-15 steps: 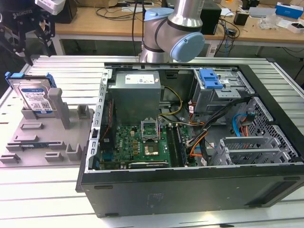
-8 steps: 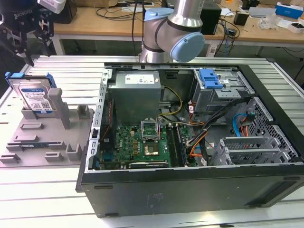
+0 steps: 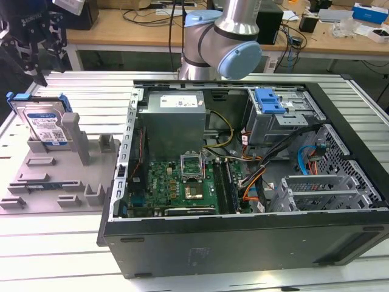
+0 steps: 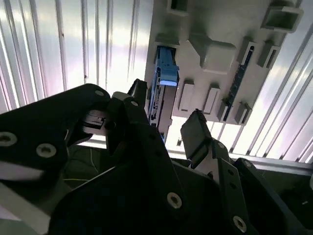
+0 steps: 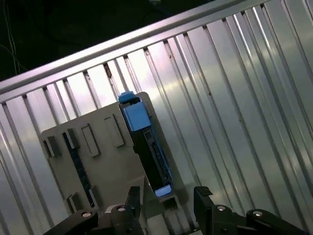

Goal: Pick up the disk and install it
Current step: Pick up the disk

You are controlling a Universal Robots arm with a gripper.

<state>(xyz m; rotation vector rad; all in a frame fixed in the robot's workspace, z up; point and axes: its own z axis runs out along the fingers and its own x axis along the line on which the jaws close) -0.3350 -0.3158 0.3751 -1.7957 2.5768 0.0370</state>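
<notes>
Exterior view: at the exterior view's left, a grey holder tray (image 3: 55, 176) carries the disk (image 3: 44, 121), which stands on its edge in a slot. The gripper (image 3: 42, 64) hangs just above it in the upper left of the frame, with its fingers spread apart and holding nothing. The open computer case (image 3: 243, 243) in the middle contains a motherboard (image 3: 182, 182) and a power supply box (image 3: 173, 118). All rests on a ribbed metal table (image 3: 48, 243). Wooden desks (image 3: 121, 27) stand behind.

The disk (image 3: 44, 121), a silver hard drive with white-and-blue label and blue carrier frame, stands on edge in a grey holder (image 3: 55, 176), below the gripper (image 3: 44, 67), clear of it, aligned with the gap between its spread fingers
</notes>
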